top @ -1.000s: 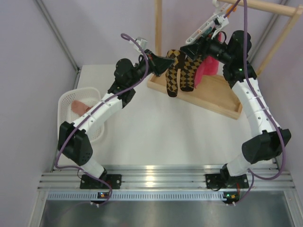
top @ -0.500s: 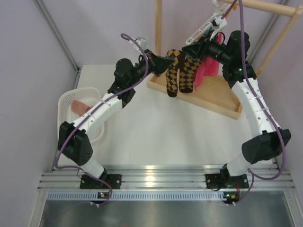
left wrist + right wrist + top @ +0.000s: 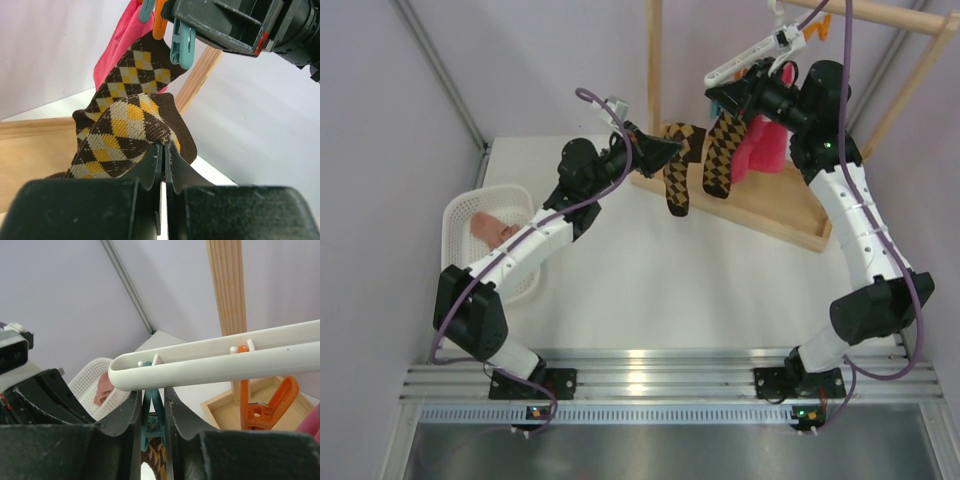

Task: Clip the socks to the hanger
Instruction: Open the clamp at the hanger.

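Two brown-and-yellow diamond-check socks show. One sock (image 3: 723, 150) hangs from the orange clip (image 3: 158, 20) of the white hanger (image 3: 755, 57). My left gripper (image 3: 675, 150) holds the other sock (image 3: 675, 180) just left of it. In the left wrist view, the left gripper (image 3: 165, 145) is shut on the cuff of that sock (image 3: 125, 132), below the teal clip (image 3: 182, 42). In the right wrist view, my right gripper (image 3: 152, 395) is shut on the teal clip (image 3: 154, 412) under the left end of the hanger bar (image 3: 215, 360). An orange clip (image 3: 265, 405) hangs further right.
The hanger hangs from a wooden rack whose tray base (image 3: 775, 210) lies at the back right, with an upright post (image 3: 654, 60). A bright pink cloth (image 3: 765, 145) hangs behind the socks. A white basket (image 3: 460, 215) at the left holds a peach sock (image 3: 492, 226).
My right gripper has closed onto the teal clip. The hanger's low end has risen a little. The left gripper has shifted slightly down and left, pulling its sock away from the hanging one.
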Tool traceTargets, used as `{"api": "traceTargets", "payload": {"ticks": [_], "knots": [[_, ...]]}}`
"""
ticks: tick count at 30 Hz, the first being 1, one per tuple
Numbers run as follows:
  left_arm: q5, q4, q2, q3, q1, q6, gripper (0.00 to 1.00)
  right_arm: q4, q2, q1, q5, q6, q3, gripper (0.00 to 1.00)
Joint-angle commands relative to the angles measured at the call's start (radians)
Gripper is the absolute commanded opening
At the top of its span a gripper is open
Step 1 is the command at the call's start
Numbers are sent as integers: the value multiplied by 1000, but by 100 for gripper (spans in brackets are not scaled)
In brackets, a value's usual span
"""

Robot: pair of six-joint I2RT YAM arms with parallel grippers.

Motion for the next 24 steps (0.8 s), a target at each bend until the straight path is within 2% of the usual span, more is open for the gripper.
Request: {"api": "traceTargets", "payload": {"ticks": [1, 14, 24], "knots": [[4, 76, -62, -16, 4, 36, 0, 65, 9, 7, 16, 122, 46, 0], [-13, 277, -8, -6, 6, 18, 0, 188, 55, -30, -10, 543, -16, 0], [-30, 294, 3, 1, 4, 37, 0, 204, 63, -33, -12, 613, -26, 0]]}}
